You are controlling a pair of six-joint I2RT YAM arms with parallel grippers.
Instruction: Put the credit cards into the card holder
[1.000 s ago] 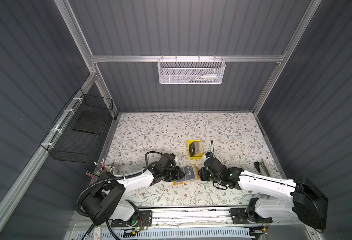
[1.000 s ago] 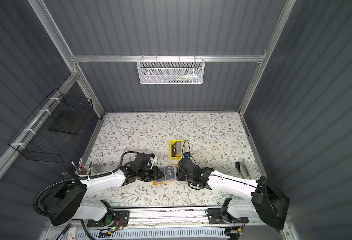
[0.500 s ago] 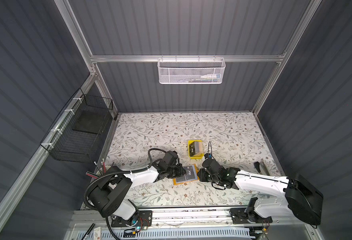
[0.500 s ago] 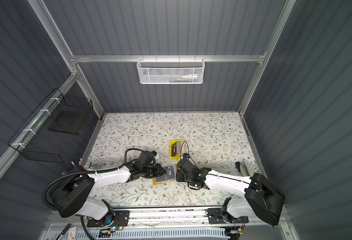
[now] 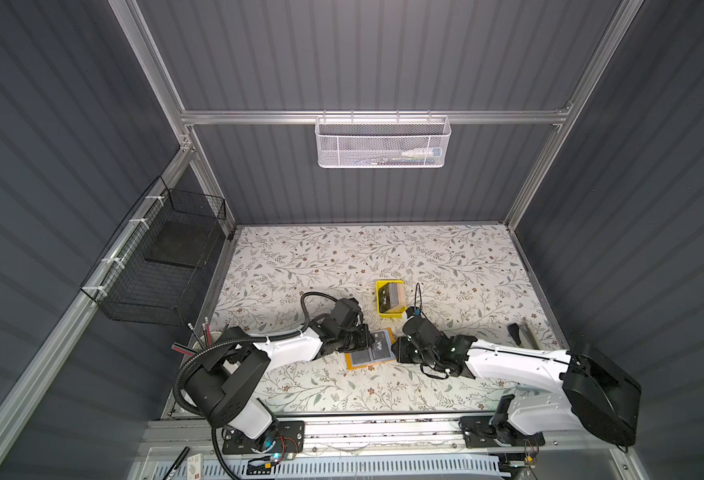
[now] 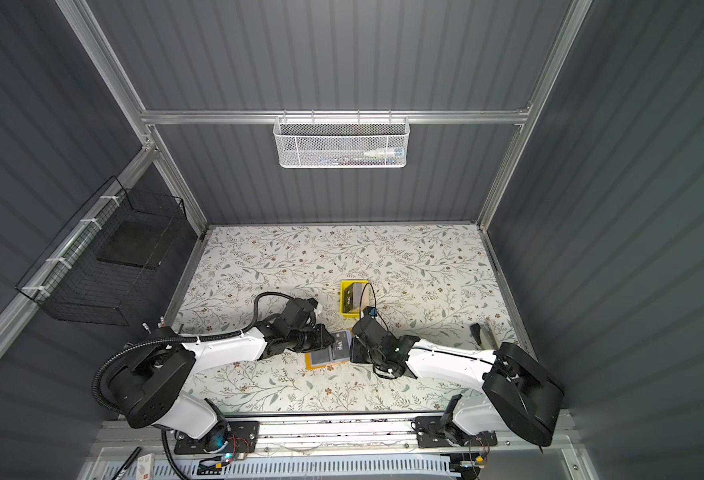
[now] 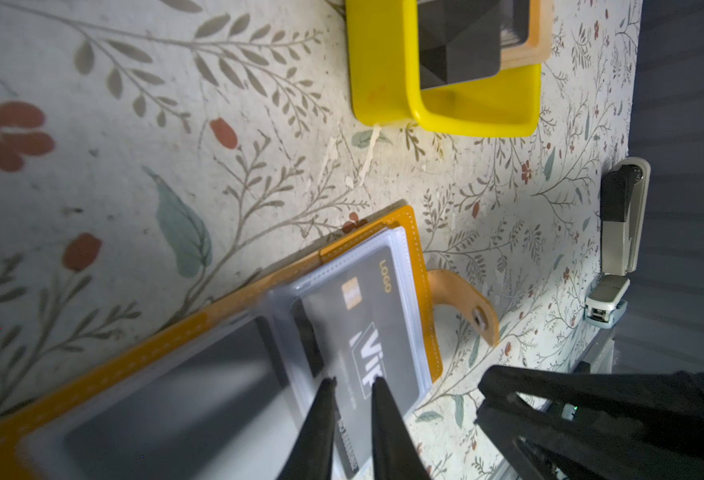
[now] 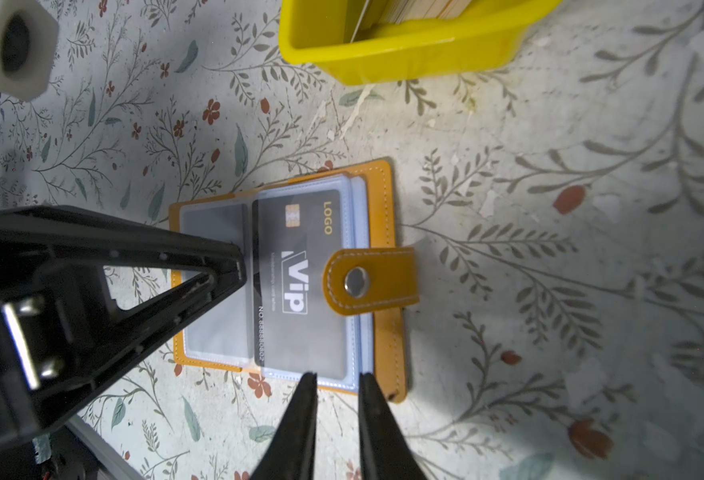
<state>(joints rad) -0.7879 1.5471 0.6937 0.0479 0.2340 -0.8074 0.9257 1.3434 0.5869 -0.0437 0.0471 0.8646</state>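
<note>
The mustard card holder lies open near the front, its strap sticking up beside the right page. A black VIP credit card sits in that page's clear sleeve, one edge sticking out over the left page. My left gripper has its tips at that edge, a narrow empty gap between them. My right gripper hovers at the holder's opposite rim, jaws slightly apart, holding nothing. More credit cards stand in a yellow tray behind.
A stapler lies at the right edge. A cup of pencils stands at the front left. A black wire basket hangs on the left wall and a white mesh basket on the back rail.
My left gripper has advanced to the right, up to the card's exposed edge. My right gripper has edged slightly left toward the holder. The holder has stayed put.
</note>
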